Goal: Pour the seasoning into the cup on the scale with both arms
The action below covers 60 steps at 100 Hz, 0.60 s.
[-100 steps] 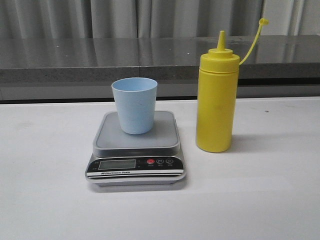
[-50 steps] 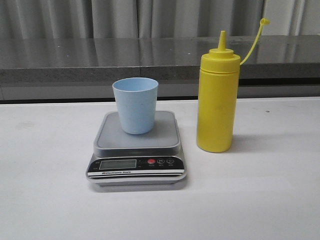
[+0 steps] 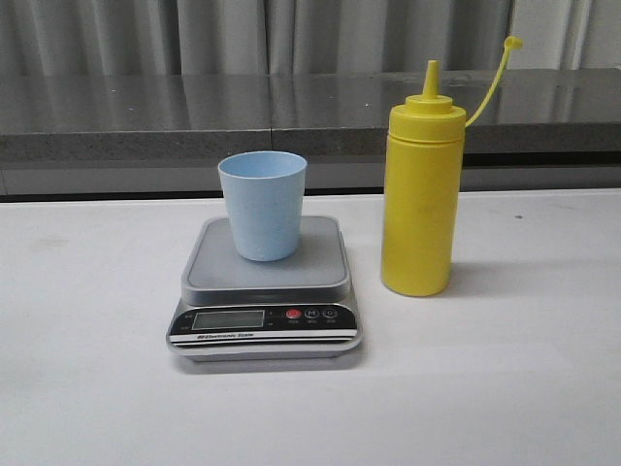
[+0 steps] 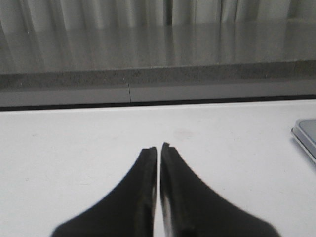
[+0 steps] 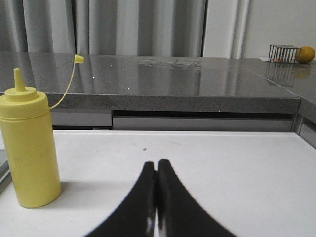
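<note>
The pale blue cup (image 3: 262, 205) stands upright on the silver-grey scale (image 3: 265, 289) in the middle of the white table. The yellow seasoning bottle (image 3: 420, 192) stands upright just right of the scale, its cap strap curving up to the right. It also shows in the right wrist view (image 5: 28, 148). My left gripper (image 4: 159, 148) is shut and empty, well above the table left of the scale, whose corner (image 4: 306, 134) shows. My right gripper (image 5: 156, 164) is shut and empty, right of the bottle. Neither gripper shows in the front view.
A grey stone counter ledge (image 3: 291, 121) runs along the back of the white table (image 3: 505, 388), with curtains behind. In the right wrist view a small wire rack (image 5: 284, 53) and a yellow fruit (image 5: 306, 54) sit far back on the counter.
The front view shifted very slightly a second ago; the cup, scale and bottle have kept their places since.
</note>
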Each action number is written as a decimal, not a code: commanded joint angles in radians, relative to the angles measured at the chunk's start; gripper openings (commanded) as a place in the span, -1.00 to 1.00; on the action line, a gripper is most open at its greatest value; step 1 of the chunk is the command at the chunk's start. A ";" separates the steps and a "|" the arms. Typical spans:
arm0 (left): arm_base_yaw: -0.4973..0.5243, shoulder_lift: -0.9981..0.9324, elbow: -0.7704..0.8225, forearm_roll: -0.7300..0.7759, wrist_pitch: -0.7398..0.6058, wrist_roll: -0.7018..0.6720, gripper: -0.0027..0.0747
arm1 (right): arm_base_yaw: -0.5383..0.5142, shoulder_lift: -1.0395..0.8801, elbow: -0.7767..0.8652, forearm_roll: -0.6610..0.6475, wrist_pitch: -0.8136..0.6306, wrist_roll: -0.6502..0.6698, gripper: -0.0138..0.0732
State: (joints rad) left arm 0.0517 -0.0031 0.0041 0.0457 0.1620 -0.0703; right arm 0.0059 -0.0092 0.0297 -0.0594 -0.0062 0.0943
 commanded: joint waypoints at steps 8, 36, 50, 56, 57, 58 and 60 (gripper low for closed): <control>0.004 -0.037 0.044 -0.025 -0.056 0.016 -0.90 | -0.007 -0.016 -0.002 -0.011 -0.075 0.000 -0.84; 0.004 -0.037 0.044 -0.025 -0.072 0.016 -0.90 | -0.007 -0.016 -0.002 -0.011 -0.075 0.000 -0.84; 0.004 -0.037 0.044 -0.025 -0.072 0.016 -0.90 | -0.007 -0.016 -0.002 -0.011 -0.075 0.000 -0.84; 0.004 -0.037 0.044 -0.025 -0.072 0.016 -0.90 | -0.007 -0.016 -0.002 -0.011 -0.075 0.000 -0.84; 0.004 -0.037 0.044 -0.025 -0.072 0.016 -0.90 | -0.007 -0.016 -0.002 -0.011 -0.075 0.000 -0.84; 0.004 -0.037 0.044 -0.025 -0.072 0.016 -0.90 | -0.007 -0.016 -0.002 -0.011 -0.075 0.000 -0.84; 0.004 -0.037 0.044 -0.025 -0.072 0.016 -0.90 | -0.007 -0.016 -0.002 -0.011 -0.075 0.000 -0.84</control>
State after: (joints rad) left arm 0.0517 -0.0031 0.0041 0.0311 0.1768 -0.0553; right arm 0.0059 -0.0104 0.0297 -0.0594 -0.0062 0.0943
